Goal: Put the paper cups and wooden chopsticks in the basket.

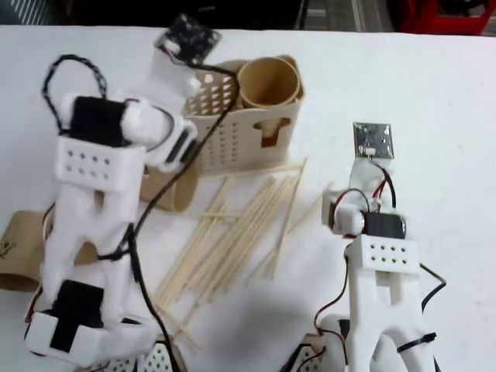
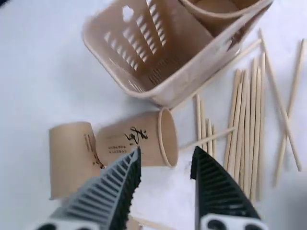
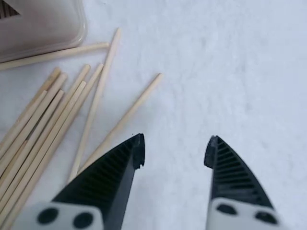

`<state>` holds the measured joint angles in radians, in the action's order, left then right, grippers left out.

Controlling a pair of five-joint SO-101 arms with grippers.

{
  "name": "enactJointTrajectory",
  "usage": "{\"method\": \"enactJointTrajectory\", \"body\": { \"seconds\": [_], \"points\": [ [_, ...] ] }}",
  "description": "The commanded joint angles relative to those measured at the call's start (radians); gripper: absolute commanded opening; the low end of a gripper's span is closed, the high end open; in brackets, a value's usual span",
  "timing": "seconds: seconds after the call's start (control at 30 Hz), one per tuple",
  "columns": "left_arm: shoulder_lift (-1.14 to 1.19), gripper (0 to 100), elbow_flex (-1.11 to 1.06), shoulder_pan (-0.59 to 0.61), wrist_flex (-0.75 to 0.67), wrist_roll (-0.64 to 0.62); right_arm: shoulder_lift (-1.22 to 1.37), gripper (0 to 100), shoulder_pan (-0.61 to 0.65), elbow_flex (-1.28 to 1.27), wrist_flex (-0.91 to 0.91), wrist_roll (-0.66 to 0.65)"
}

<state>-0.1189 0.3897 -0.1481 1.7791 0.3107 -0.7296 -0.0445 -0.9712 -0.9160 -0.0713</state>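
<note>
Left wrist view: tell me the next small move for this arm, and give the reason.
Probably lower the left end effector onto the paper cup that lies on its side on the table, then close on it. Its jaws stand open, the cup's rim end lines up between the tips in this view, and the basket stands close beside the cup, so the carry should be short.

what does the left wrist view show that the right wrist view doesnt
Left wrist, not right wrist: two paper cups lying on their sides near the basket, a third cup inside it, and the open left gripper. Right wrist, not left wrist: the open right gripper above bare table. Both: the loose wooden chopsticks and part of the basket.
</note>
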Motion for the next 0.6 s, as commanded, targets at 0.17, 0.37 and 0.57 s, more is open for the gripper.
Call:
{"method": "enactJointTrajectory", "body": {
  "seconds": [0.17,0.37,0.57],
  "points": [
    [-0.053,18,-0.278,0.038,-0.052,0.003,-0.028,21.2,-0.004,0.006,0.013,0.008],
    [-0.071,18,-0.404,0.068,-0.164,-0.032,-0.028,21.2,-0.004,0.006,0.013,0.006],
    [-0.262,18,-0.658,0.085,-0.356,-0.061,-0.028,21.2,-0.002,0.006,0.013,0.005]
  ]
}}
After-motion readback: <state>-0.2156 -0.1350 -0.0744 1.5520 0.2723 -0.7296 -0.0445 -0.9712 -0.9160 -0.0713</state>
